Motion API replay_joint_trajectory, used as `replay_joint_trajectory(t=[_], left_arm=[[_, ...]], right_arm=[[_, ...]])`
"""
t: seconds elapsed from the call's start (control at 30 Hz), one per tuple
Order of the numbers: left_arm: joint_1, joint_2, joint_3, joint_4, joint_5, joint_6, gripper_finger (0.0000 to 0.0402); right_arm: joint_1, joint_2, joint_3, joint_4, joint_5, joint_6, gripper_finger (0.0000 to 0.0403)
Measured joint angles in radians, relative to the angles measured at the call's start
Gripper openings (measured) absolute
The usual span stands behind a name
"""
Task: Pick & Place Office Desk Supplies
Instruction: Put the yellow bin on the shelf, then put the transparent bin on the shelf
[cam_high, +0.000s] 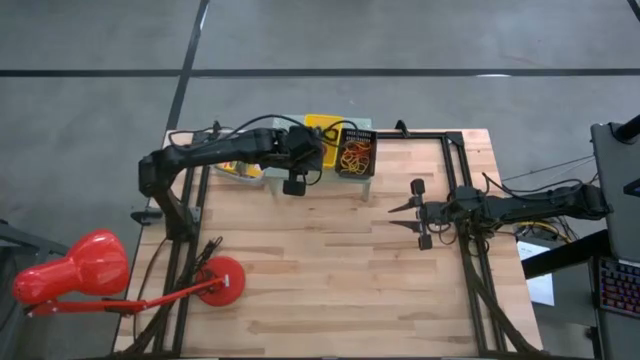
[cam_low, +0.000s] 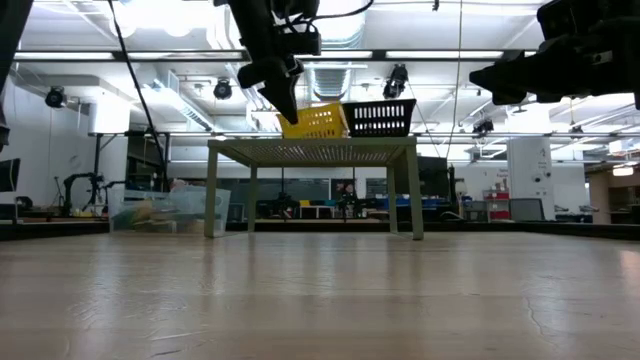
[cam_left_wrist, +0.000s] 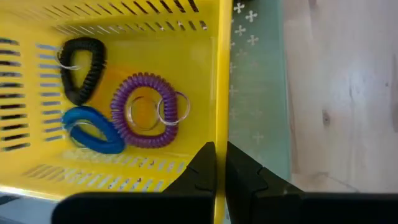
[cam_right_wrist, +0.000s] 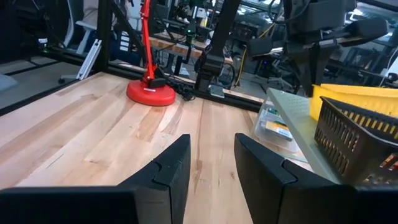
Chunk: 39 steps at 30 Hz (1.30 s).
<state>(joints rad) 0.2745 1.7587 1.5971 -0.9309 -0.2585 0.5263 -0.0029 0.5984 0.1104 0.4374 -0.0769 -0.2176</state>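
A yellow perforated basket (cam_high: 325, 125) sits tilted on the mint-green stand (cam_low: 315, 150) at the table's far edge. Inside lie a black coil ring (cam_left_wrist: 82, 68), a blue one (cam_left_wrist: 93, 129) and a purple one (cam_left_wrist: 146, 111). Beside it stands a black basket (cam_high: 357, 155) holding red, orange and yellow rubber bands. My left gripper (cam_left_wrist: 221, 160) is at the yellow basket, shut on its wall. My right gripper (cam_high: 415, 212) hovers open above the table's right half, touching nothing. My left gripper pinches the yellow basket's side wall (cam_left_wrist: 219, 134) at its upper rim, one finger inside the basket and one outside. The fingers come from above, pointing down. In the low view the basket (cam_low: 318, 120) is tilted; its underside is at the stand's top.
A red desk lamp lies at the near left, with its head (cam_high: 70, 270) off the table and its round base (cam_high: 222, 280) on it. A clear box (cam_right_wrist: 277, 127) of small items sits by the stand's left end. Bare wood (cam_high: 330, 270) fills the table's middle and near part.
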Motion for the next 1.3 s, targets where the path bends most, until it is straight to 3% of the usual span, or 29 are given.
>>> replay_joint_trajectory(t=[0.2,0.57,0.97,1.13,1.3], left_arm=[[0.0,0.003,0.001,-0.005,-0.01,-0.006,0.0028],[0.0,-0.006,0.0,-0.019,-0.01,-0.007,0.0092],[0.0,-0.023,0.0,-0.018,-0.023,-0.013,0.0097],[-0.007,-0.042,0.037,-0.072,-0.069,-0.109,0.0097],[-0.03,-0.07,0.131,-0.233,-0.101,-0.28,0.0097]], right_arm=[[0.0,0.003,0.0,-0.008,0.0,0.0,0.0121],[0.0,0.005,0.0,-0.015,0.0,0.0,0.0121],[0.0,0.005,0.0,-0.015,0.0,0.0,0.0121],[0.0,0.005,0.0,-0.015,0.0,0.0,0.0121],[0.0,0.005,0.0,-0.015,0.0,0.0,0.0121]])
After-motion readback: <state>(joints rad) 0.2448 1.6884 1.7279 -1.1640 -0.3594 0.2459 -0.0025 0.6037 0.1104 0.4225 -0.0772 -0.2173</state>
